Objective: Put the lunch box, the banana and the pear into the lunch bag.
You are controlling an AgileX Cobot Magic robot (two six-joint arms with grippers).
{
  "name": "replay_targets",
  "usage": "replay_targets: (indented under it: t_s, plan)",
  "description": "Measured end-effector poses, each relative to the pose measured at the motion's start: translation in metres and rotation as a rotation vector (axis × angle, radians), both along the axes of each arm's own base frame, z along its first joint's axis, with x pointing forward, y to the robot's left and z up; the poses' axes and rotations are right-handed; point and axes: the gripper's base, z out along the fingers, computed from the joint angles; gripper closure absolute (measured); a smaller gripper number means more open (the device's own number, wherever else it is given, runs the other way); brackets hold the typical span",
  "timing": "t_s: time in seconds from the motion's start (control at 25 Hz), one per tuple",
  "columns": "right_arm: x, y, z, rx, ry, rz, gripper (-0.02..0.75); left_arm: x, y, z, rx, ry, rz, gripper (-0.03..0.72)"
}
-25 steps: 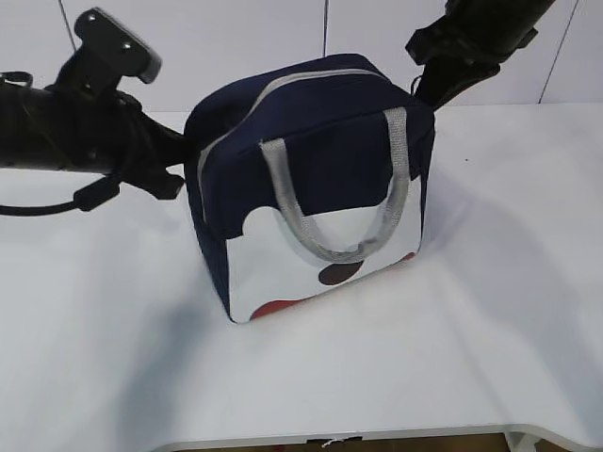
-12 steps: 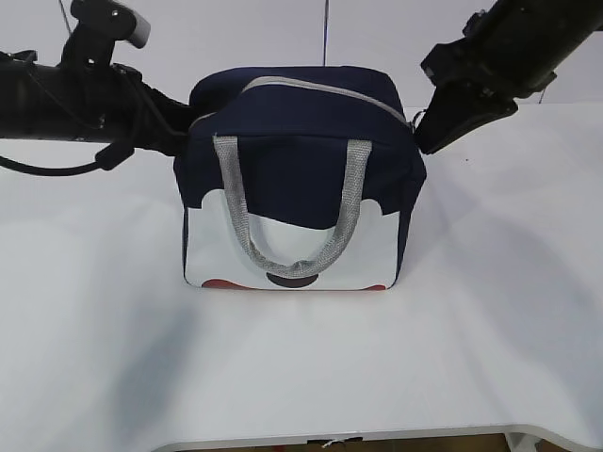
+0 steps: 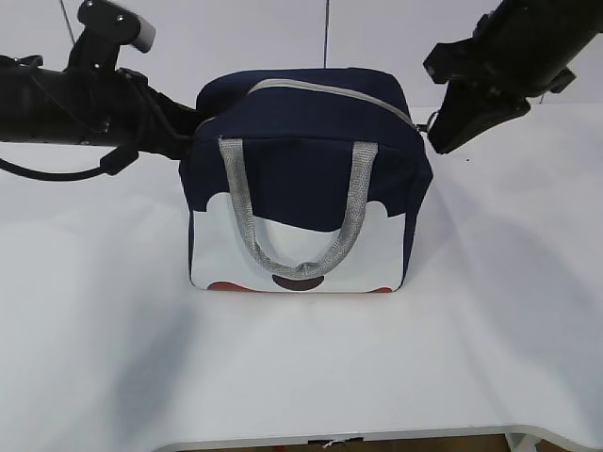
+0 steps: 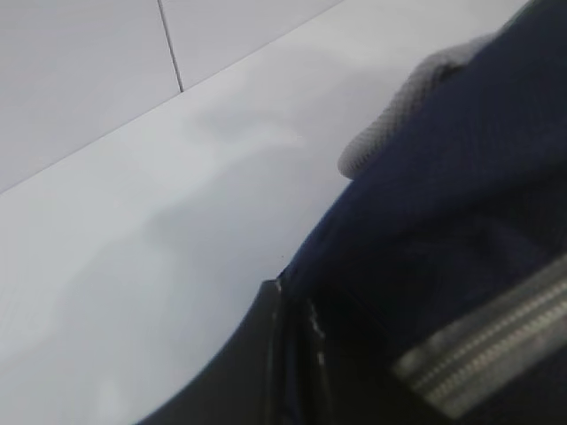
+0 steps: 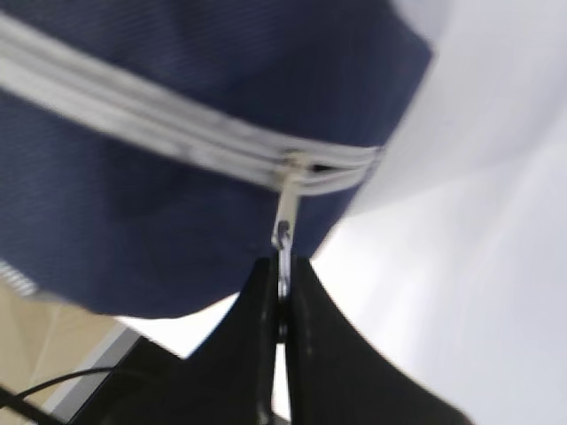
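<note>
The left tool (image 4: 292, 354) is clenched against the lunch bag's (image 3: 306, 179) upper left corner, pinching navy fabric just beside the zipper (image 4: 483, 341). The lunch bag stands upright mid-tabletop (image 3: 490, 358), closed, its grey handle (image 3: 297, 226) hanging down the front. At the bag's upper right corner, the right tool (image 5: 282, 305) grasps the metal zipper pull (image 5: 284, 226).

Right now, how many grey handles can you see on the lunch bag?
2. One handle loops down over the lunch bag's white front panel; a second handle shows only in the left wrist view, at the bag's other side.
</note>
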Motion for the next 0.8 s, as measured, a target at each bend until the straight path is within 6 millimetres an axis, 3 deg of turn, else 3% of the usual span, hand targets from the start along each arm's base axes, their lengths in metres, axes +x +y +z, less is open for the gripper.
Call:
replay_targets:
  t_s: [0.24, 0.8]
  plan:
    - [0.005, -0.009, 0.013, -0.066, -0.034, -0.115, 0.72, 0.0, 0.0, 0.0, 0.002, 0.0, 0.003, 0.708]
    - [0.009, -0.009, 0.008, -0.005, 0.076, -0.363, 0.72, 0.0, 0.0, 0.0, 0.002, 0.0, 0.003, 0.708]
